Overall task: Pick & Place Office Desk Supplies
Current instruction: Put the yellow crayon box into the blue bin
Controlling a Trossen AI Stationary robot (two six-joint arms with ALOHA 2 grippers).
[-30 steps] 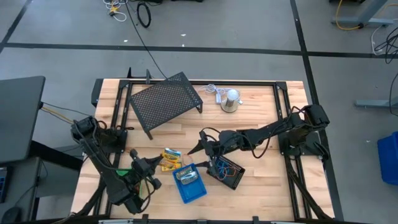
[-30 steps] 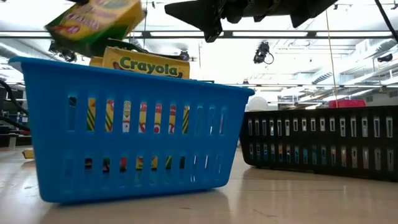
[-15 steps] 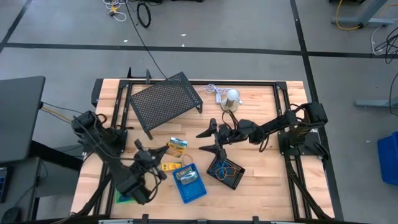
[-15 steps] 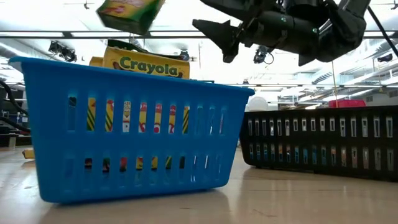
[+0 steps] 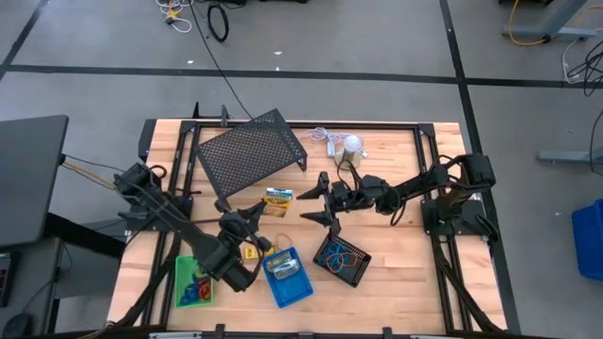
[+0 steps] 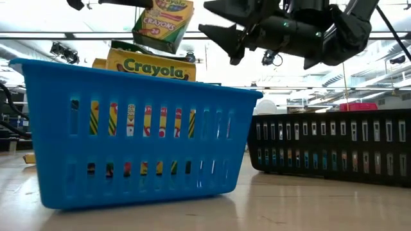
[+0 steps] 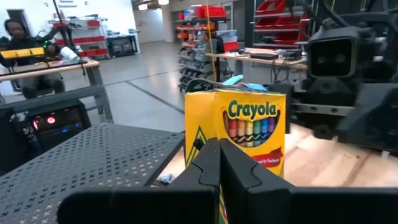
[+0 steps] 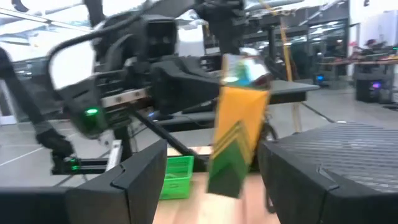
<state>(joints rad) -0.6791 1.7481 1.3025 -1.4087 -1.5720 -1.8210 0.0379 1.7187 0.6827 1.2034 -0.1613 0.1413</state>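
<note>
Left gripper [image 5: 256,213] is clamped shut on a crayon box [image 5: 277,201], which is held in the air above the middle of the table [image 5: 396,282], just beside the mesh rack [image 5: 250,151]. Right gripper [image 5: 317,202] is spread wide and holds nothing; it is pointed at the box from the opposite side, close to it but apart. In the right wrist view the box [image 8: 239,137] is framed between the open fingers [image 8: 134,180], so a handover from one arm to the other seems to be intended, the box being offered upright so that its broad faces can be taken.

In the left wrist view "Crayola" is read on the yellow front of the box [image 7: 239,134], above a printed row of crayons. In the low view the raised box [image 6: 162,24] shows "Crayola" and "24", and a second box [image 6: 151,64] with the same brand stands in the blue tray [image 6: 128,128].

Seen from above, the blue tray [image 5: 285,278] lies between a green tray [image 5: 193,281] and a black tray [image 5: 341,259] in which coloured loops are kept; another box [image 5: 252,250] lies on the table beside the blue tray
</note>
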